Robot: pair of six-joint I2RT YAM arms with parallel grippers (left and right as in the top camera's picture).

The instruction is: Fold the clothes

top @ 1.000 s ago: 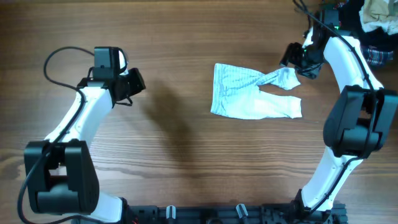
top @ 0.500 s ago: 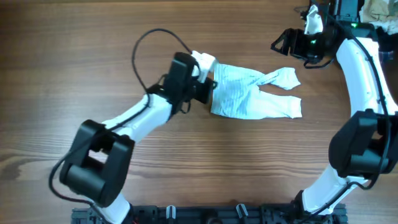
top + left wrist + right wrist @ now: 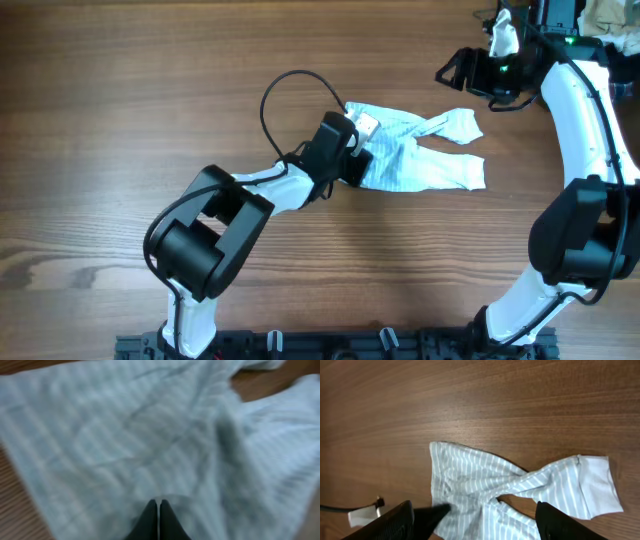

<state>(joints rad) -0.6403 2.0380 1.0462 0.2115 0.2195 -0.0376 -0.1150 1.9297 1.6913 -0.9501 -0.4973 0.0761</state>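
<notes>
**Left arm reaches the garment**

The left fingers (image 3: 149, 521) have swung in from the left and now sit closed on the left edge of the striped garment (image 3: 425, 165), which lies mid-worktop (image 3: 120, 100). I cannot tell if they pinch any cloth. The right fingers (image 3: 395, 521) hang open and empty. A first fold looks ready to start.

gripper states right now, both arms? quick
Left gripper: closed, tips on the striped garment; whether cloth is pinched cannot be told.
Right gripper: open, holding nothing.
</notes>
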